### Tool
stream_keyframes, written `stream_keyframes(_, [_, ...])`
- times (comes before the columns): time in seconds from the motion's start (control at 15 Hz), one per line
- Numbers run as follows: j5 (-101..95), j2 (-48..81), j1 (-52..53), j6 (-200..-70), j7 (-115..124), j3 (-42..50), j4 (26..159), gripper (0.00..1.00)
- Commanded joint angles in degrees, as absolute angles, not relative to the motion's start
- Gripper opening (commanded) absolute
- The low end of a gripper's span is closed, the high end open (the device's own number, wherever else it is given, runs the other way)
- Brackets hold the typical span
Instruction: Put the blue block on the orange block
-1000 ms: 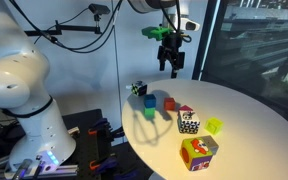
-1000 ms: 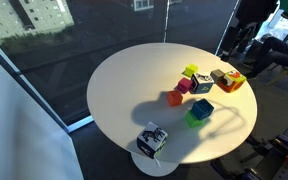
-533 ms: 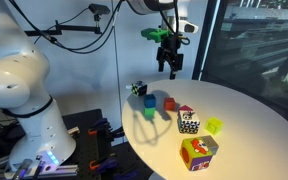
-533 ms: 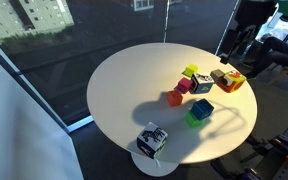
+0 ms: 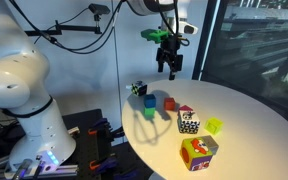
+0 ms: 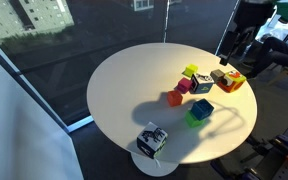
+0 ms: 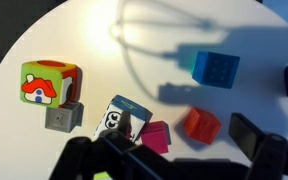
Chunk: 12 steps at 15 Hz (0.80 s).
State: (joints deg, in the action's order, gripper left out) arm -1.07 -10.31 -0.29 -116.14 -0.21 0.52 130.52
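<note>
Exterior view, arm side
- Gripper [image 5: 171, 68] hangs high over the round white table [image 5: 244, 110]. Fingers are spread with nothing between them: released.
- Blue block [image 5: 149, 101] sits on a green piece far below, on the side toward the white robot base [image 5: 19, 90].
- The green piece [image 5: 147, 112] is right under the blue block.
- Orange block [image 5: 169, 103] is just beside the blue block, with a narrow gap between them.
- Small patterned cube [image 5: 137, 89] stands close to the rim.
- Further along: checkered cube [image 5: 189, 124], yellow-green piece [image 5: 214, 126], big picture cube [image 5: 198, 152].

Exterior view, from above
- Blue block [image 6: 202, 106] lies toward the middle of the table, with the green piece [image 6: 193, 120] touching it.
- Orange block [image 6: 175, 97] is near the blue block, not touching it, and has nothing on top.
- A magenta piece [image 6: 184, 86] sits against the checkered cube. Beyond it lie the yellow-green piece [image 6: 191, 71] and the picture cube [image 6: 230, 81].
- Patterned cube [image 6: 152, 138] stands alone at the table edge, well apart from the rest.
- The arm is a dark shape at upper right; its tool is too dark to read here.

Wrist view
- One dark finger [image 7: 249, 135] shows low on the right; the gripper body fills the bottom edge.
- Blue block [image 7: 215, 68] sits free. Orange block [image 7: 201, 123] is near it and separate.
- Magenta piece [image 7: 156, 137] lies between the orange block and the checkered cube [image 7: 124, 118].
- Picture cube [image 7: 50, 82] is off to one side, with a small grey piece [image 7: 62, 118] against it
</note>
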Motion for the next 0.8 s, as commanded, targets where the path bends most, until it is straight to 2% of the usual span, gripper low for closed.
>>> stream_keyframes(0.0, [-1.81, -9.55, 0.12, -116.69, 0.69, -0.39, 130.71, 1.0])
stream_keyframes(0.73, [-5.87, -6.91, 2.29, -121.24, 7.21, -4.36, 133.76, 1.0])
